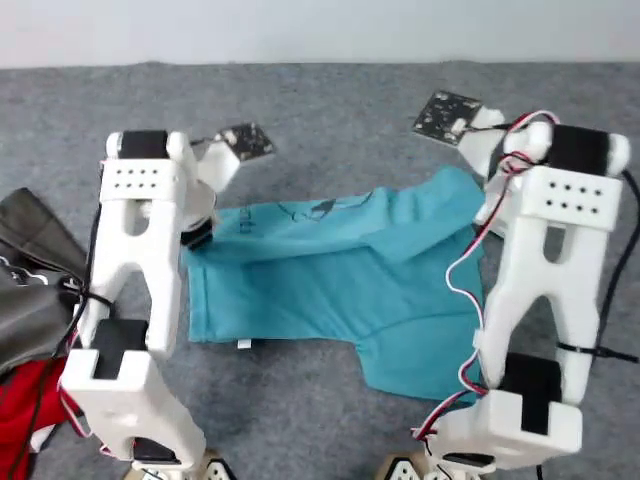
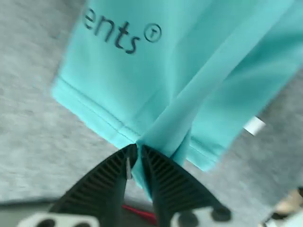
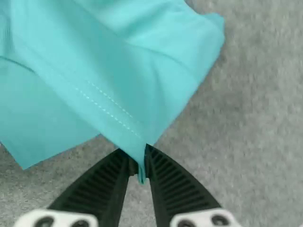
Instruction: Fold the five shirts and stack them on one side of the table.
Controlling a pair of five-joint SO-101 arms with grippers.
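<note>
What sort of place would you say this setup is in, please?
Probably a robotics test bench: a grey cloth-covered table, the left gripper and right gripper pinching a teal shirt, more clothes heaped aside.

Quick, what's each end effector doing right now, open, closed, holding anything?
The left end effector is closed on the teal shirt near its hem.
The right end effector is closed on the same shirt's edge.
</note>
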